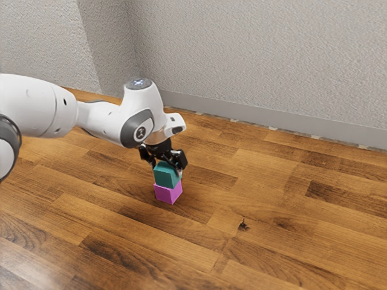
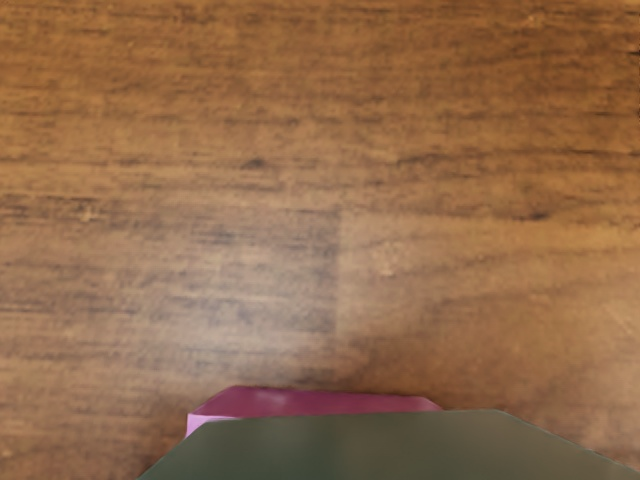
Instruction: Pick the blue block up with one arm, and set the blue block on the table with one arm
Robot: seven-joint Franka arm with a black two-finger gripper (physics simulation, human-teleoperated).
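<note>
Wood planking (image 1: 272, 199) stretched to a pale, rough wall (image 1: 254, 54), and on it sat a magenta block (image 1: 168, 194) with the blue block (image 1: 166, 175), more teal than blue, directly above. Whether the upper one pressed on the lower or hung just over it, I couldn't tell. The gripper (image 1: 167, 169) was down around the blue block's top, but how wide it stood, and whether it had a true hold, couldn't be made out. That doubt was the main risk: a lift on a shallow or lopsided grip would probably have let the block tip or slide out. Dragging it sideways before it rose free could have shoved the magenta block along or toppled it. And if the task meant the bare surface, letting go there would likely have left the blue block stacked, or tumbling off an edge.
</note>
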